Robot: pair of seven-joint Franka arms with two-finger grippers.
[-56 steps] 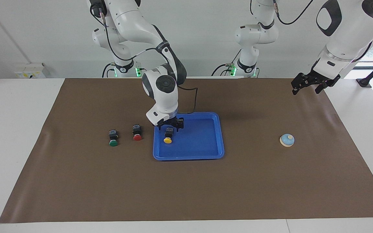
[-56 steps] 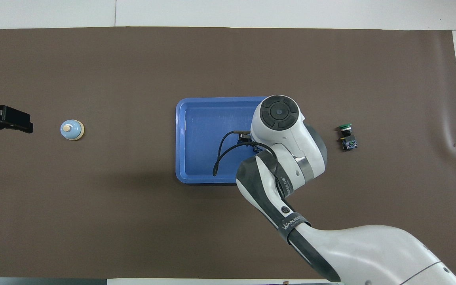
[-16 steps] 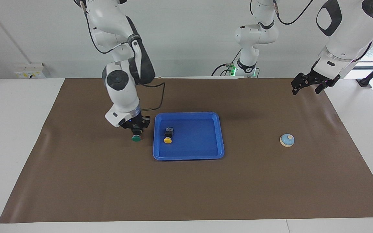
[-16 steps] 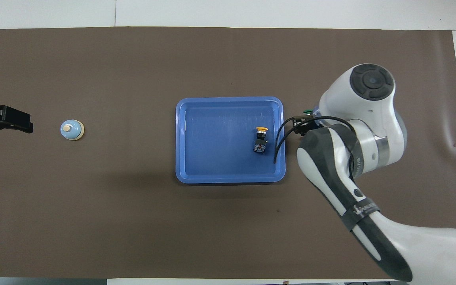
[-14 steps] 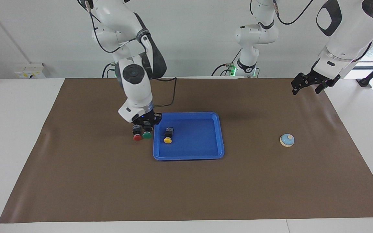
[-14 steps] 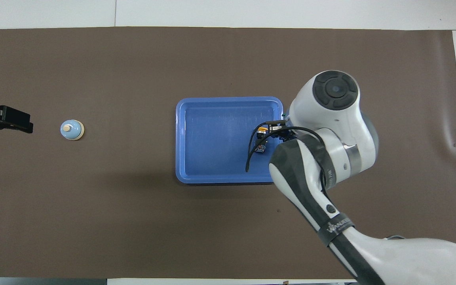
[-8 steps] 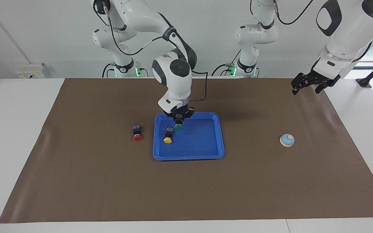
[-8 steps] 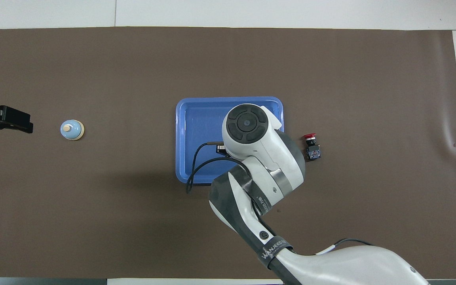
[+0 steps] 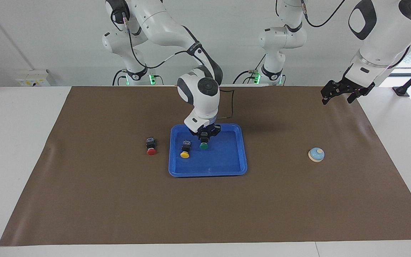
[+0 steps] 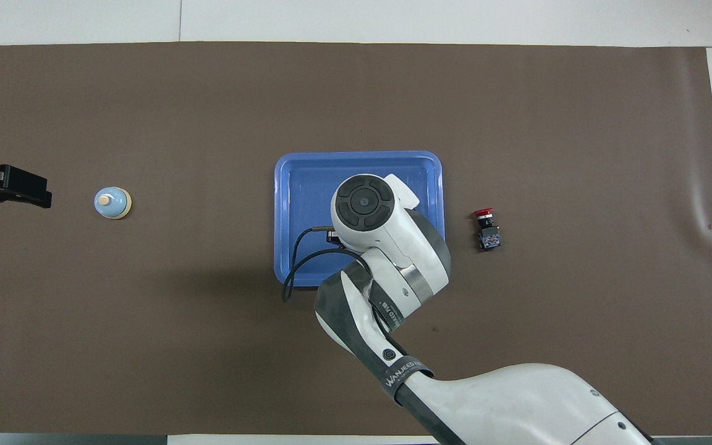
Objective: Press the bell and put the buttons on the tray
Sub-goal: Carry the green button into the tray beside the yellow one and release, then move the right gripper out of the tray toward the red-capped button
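Directly beneath the right gripper (image 9: 204,137), clamped between its fingers, hangs the green button (image 9: 203,144), cap sideways, low over the blue tray (image 9: 227,167), apparently poised for setting down. Just beside it toward the right arm's end, the yellow button (image 9: 185,150) lies in the tray. Outside the tray on the brown mat (image 9: 102,196), the red button (image 9: 151,146) awaits pickup. Well apart, toward the left arm's end, sits the bell (image 9: 316,154), with the waiting left gripper (image 9: 337,93) spread wide above the mat's edge. Lettering on the right arm's band is not clearly legible.

"WANJEED" on the right arm's band (image 10: 406,374)
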